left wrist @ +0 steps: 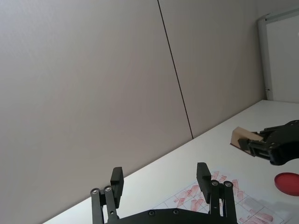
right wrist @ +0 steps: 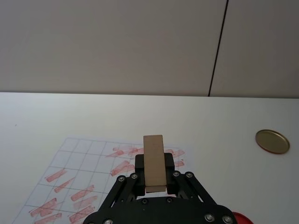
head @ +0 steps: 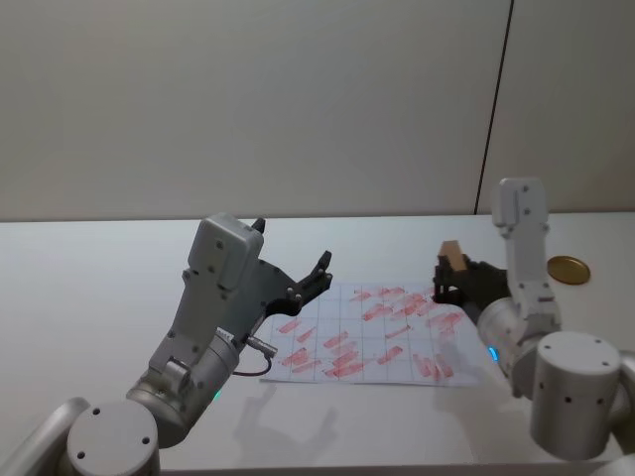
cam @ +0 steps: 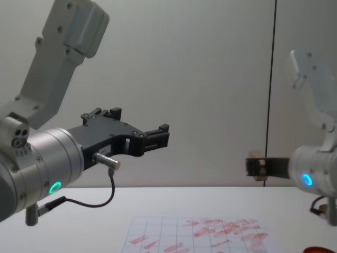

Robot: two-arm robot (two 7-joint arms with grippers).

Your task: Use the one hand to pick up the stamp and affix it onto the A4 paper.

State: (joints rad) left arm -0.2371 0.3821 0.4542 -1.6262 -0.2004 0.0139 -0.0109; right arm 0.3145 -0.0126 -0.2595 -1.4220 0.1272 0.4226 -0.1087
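The stamp (head: 452, 255), a small tan wooden block, stands upright between the black fingers of my right gripper (head: 448, 282), which is shut on it. It hangs in the air above the far right corner of the A4 paper (head: 367, 337), a white gridded sheet with many red prints. The right wrist view shows the stamp (right wrist: 153, 161) in the gripper (right wrist: 154, 169) over the paper (right wrist: 79, 168). From the chest, the stamp (cam: 256, 156) is well above the table. My left gripper (head: 291, 245) is raised over the paper's left side, open and holding nothing (left wrist: 160, 176).
A flat gold disc (head: 569, 269) lies on the white table to the right of the paper. A flat red disc (left wrist: 287, 182) lies near the paper's right edge, close to the right arm. A grey wall stands behind the table.
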